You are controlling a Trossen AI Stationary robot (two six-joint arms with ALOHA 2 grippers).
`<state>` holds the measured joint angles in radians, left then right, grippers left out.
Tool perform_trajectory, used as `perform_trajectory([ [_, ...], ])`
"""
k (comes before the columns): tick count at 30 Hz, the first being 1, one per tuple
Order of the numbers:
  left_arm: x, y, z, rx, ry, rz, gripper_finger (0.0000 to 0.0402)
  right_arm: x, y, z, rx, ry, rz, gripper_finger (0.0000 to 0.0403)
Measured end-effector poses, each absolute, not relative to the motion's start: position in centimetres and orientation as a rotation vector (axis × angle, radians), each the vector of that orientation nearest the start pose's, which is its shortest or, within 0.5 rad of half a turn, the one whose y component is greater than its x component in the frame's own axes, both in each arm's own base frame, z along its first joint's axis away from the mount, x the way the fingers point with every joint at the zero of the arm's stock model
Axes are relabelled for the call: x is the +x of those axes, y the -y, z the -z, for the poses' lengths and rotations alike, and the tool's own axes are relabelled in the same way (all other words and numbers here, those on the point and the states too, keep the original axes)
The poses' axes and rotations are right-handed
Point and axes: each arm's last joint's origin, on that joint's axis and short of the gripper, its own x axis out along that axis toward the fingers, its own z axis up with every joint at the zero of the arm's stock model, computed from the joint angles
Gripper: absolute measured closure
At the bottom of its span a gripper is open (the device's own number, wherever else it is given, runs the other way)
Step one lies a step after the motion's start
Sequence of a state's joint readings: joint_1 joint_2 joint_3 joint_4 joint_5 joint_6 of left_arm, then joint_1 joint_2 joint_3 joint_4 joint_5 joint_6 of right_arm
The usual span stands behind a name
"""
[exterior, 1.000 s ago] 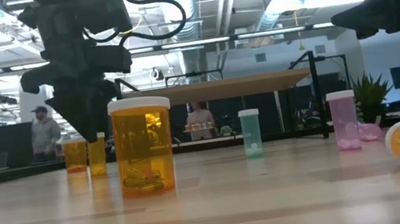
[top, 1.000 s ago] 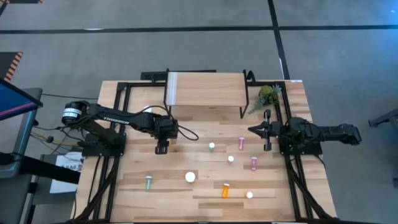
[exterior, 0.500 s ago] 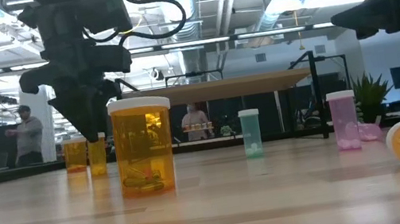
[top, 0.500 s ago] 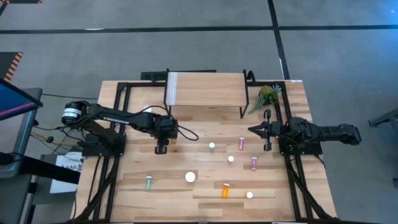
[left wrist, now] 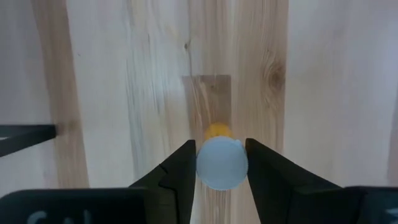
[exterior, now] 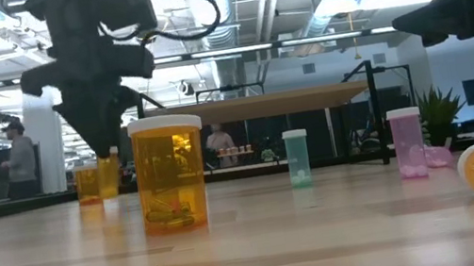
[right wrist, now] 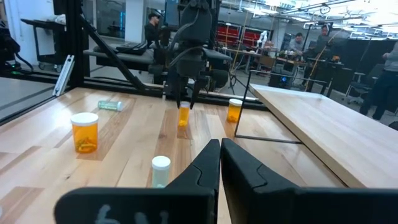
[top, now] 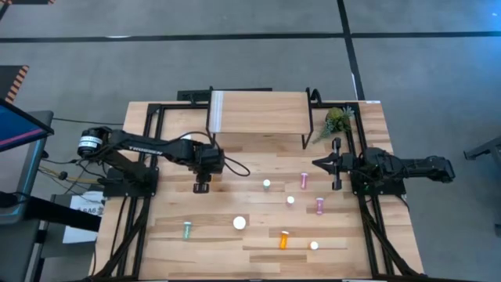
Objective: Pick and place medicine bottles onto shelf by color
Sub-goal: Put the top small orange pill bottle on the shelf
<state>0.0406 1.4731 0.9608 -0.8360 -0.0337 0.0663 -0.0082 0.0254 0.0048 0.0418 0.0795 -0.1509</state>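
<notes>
My left gripper points down, shut on a small orange medicine bottle with a white cap, left of the table's middle. A second small orange bottle stands just behind it. A large orange bottle, green bottles, pink bottles and a lying orange one are spread over the table. The light-wood shelf stands on black legs at the far edge. My right gripper waits shut at the right, level above the table. My left gripper pinches the small orange bottle's white cap between its two fingers, one on each side. The fingers come from above, pointing down. The bottle hangs upright below them, its orange body a little above the tabletop.
A small green plant stands at the far right, beside the shelf. Black frame rails run along both sides of the table. People move about in the room beyond the table. Bare wood lies between the left gripper and the shelf.
My left gripper has risen a little with the small orange bottle. The bottle stood on the table beside the other small orange one before; now it hangs upright just clear of the wood.
</notes>
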Motion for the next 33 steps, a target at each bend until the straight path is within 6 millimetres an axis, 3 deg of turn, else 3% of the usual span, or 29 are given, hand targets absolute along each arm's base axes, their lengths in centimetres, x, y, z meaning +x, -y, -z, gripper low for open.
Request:
perform_trajectory([
  [9,26.7,-1.2,-24.0,0.094,-1.333,0.011,0.029,9.9,0.3,-16.7,-0.15,0.015,0.089,0.0365],
  [18,27.4,-1.9,-30.8,0.169,-1.259,-0.025,0.029,9.9,0.3,-16.7,-0.146,0.015,0.089,0.0365],
  [26,27.4,-4.5,-35.4,0.208,-1.138,-0.101,0.029,9.9,0.3,-16.7,-0.146,0.015,0.089,0.0365],
  [33,26.9,-7.7,-36.7,0.223,-1.108,-0.189,0.029,9.9,0.3,-16.7,-0.147,0.015,0.089,0.0365],
])
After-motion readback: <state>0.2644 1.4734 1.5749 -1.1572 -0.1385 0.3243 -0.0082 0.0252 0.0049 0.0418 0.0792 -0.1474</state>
